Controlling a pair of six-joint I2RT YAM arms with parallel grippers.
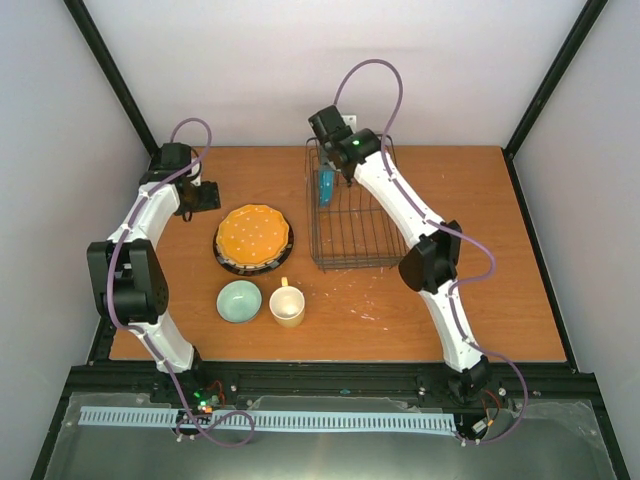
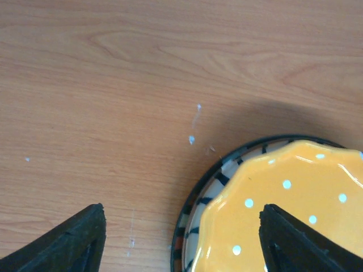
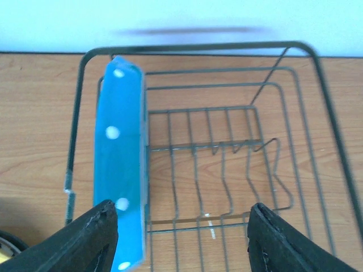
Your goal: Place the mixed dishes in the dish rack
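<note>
White-walled enclosure, black corner posts; brown wooden table (image 1: 500, 300) with pale scuffs near its middle.

Rack: the rectangular dark-wire dish rack (image 1: 355, 265) sits at the far centre of the table, close to the back wall. One round teal plate with white dots (image 3: 119, 170) stands on edge against the rack's left side, held upright by the wires. Rest of the rack floor is free, so there is room to its right for more plates.

Right gripper (image 3: 180, 218): above the rack, fingers spread far wider than the plate is thick, so not pinching it. The left finger is just beside the plate rim; contact cannot be told.

Left gripper (image 2: 182, 212): low over the far left of the table, fingers spread, nothing between them. One finger overhangs the scalloped yellow-orange plate with white dots (image 2: 295, 192), which lies flat on a white plate with black radial stripes (image 2: 218, 181). Judgement: the overhanging lip gives an edge to grip.

A small mint-green bowl (image 1: 239, 300) and a cream-yellow handled mug (image 1: 287, 305) stand side by side in front of the stack, not yet loaded. Open table lies between stack and rack.
</note>
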